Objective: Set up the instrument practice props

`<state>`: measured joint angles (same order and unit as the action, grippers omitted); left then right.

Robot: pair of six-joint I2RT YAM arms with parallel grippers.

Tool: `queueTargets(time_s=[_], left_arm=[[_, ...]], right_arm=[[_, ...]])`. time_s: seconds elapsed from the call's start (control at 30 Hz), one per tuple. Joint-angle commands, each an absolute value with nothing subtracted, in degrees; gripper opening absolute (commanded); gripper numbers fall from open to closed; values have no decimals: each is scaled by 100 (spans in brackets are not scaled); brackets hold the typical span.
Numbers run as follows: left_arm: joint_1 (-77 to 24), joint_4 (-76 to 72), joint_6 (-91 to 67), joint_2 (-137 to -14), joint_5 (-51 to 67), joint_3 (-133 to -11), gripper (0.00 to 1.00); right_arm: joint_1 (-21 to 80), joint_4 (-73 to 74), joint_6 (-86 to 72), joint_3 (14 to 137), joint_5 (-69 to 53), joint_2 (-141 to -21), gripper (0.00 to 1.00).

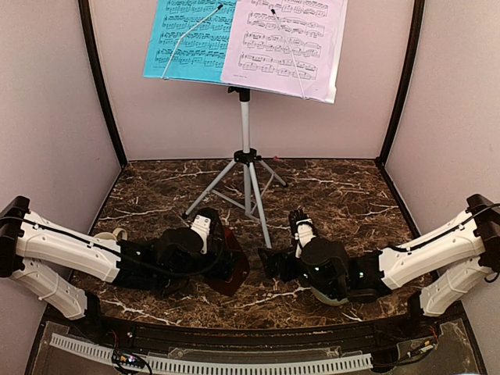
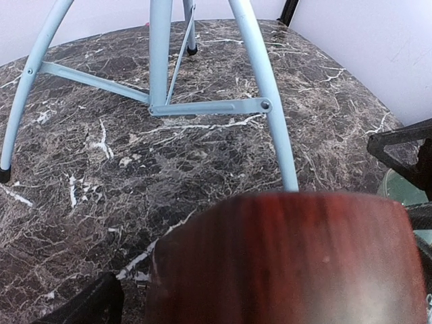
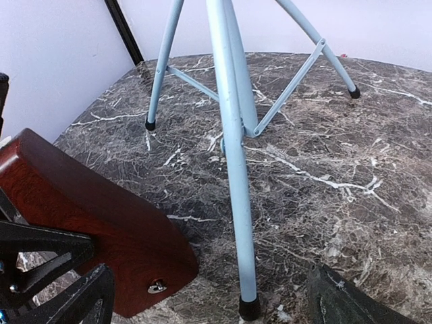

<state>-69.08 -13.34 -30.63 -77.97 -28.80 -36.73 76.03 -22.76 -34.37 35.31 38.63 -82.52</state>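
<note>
The silver-white tripod music stand (image 1: 245, 156) stands at the table's middle back. The blue sheet (image 1: 191, 35) and the lilac sheet (image 1: 285, 39) rest side by side on its desk. My left gripper (image 1: 223, 262) is closing on the reddish-brown metronome (image 1: 233, 266), low over the marble just left of the stand's front leg (image 1: 260, 219). The metronome fills the bottom of the left wrist view (image 2: 283, 263) and shows in the right wrist view (image 3: 88, 216). My right gripper (image 1: 272, 264) is open and empty, just right of that leg's foot (image 3: 248, 307).
A beige mug (image 1: 117, 233) sits behind my left arm. A pale green bowl (image 1: 326, 295) lies under my right wrist and shows at the right edge of the left wrist view (image 2: 403, 196). Pale walls enclose the dark marble table (image 1: 344, 195) on three sides.
</note>
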Motion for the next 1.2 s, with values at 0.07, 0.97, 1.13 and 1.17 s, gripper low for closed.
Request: queueTargets(time_s=[0.07,0.97,1.13,1.17], left_arm=[[-6935,-1685,-2695,-8068,-3105,-3934,92],[-7671,975,-15,-7630,-5880,-6247,39],[-7714,1283,-26,-7549,-5873,-6660,38],[-7712,1243,-25,-7493,-5783,-6662,38]], right_arm=[[7636,-2717,-3470,3126,4274,-7800,100],[8103,-4946,-1337,3552,4295,-8975,97],[8121,-5962,-843,3545,4254,-9380,93],[8132,-6105,-653,3580,4202,-9492,92]])
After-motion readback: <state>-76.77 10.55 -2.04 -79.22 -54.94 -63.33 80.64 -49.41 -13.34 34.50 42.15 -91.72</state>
